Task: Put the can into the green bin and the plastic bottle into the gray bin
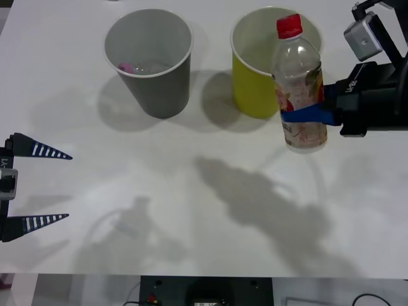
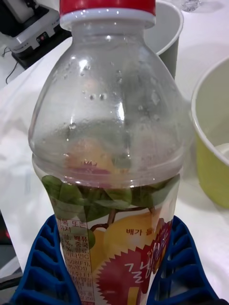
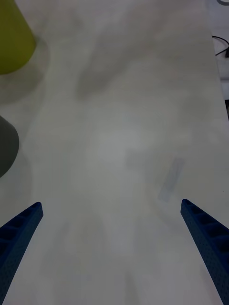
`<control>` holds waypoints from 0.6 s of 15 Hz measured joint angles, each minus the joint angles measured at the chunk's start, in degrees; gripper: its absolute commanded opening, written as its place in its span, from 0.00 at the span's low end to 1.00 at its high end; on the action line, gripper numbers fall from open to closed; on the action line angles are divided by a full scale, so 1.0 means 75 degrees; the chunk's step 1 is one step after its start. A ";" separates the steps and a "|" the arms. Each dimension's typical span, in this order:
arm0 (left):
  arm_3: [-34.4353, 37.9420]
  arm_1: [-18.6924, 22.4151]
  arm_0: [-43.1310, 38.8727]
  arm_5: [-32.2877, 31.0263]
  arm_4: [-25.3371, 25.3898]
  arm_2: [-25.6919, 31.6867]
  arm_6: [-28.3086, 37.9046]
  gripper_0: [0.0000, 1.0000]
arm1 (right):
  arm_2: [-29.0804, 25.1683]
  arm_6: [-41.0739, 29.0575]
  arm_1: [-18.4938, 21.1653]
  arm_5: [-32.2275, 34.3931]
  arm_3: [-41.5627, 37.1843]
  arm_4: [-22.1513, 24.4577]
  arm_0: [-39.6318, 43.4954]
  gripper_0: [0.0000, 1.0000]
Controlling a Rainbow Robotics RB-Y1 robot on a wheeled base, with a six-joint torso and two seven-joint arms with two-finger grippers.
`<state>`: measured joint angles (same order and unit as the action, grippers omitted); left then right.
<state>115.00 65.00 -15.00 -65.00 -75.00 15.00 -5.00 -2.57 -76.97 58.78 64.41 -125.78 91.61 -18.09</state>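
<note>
The right pincer is clamped around the labelled lower body of the empty-looking plastic bottle, held upright just beside the green bin, probably light, slick and easily squashed, while the left pincer waits spread wide over the counter.

White table, broad gray shadows across its near half. Below near edge: dark device at center, black cable near right. Far off the table, black-and-white equipment.
</note>
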 measured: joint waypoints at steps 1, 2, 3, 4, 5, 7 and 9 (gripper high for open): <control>0.0000 0.0000 0.0000 0.0000 0.0000 0.0000 0.0000 1.00 | 0.0005 -0.0002 0.0031 0.0302 0.0096 0.0004 -0.0336 0.00; 0.0000 0.0000 0.0000 0.0000 0.0000 0.0000 0.0000 1.00 | 0.0039 -0.0002 0.0047 0.0581 0.0215 0.0001 -0.0708 0.00; 0.0000 0.0000 0.0000 0.0000 0.0000 0.0000 0.0000 1.00 | 0.0161 -0.0002 0.0050 0.0797 0.0360 0.0000 -0.1129 0.00; 0.0000 0.0000 0.0000 0.0000 0.0000 0.0000 0.0000 1.00 | 0.0410 -0.0002 0.0068 0.0878 0.0533 0.0008 -0.1594 0.00; 0.0000 0.0000 0.0000 0.0000 0.0000 0.0000 0.0000 1.00 | 0.0706 -0.0002 0.0101 0.0892 0.0729 0.0031 -0.2033 0.00; 0.0000 0.0000 0.0000 0.0000 0.0000 0.0000 0.0000 1.00 | 0.1502 -0.0002 0.0127 0.0894 0.1232 0.0135 -0.3065 0.00; 0.0000 0.0000 0.0000 0.0000 0.0000 0.0000 0.0000 1.00 | 0.2243 -0.0002 0.0084 0.0883 0.1703 0.0279 -0.3976 0.00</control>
<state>115.00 65.00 -15.00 -65.00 -75.00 15.00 -5.00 14.25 -76.99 59.41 71.04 -113.01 93.70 -47.91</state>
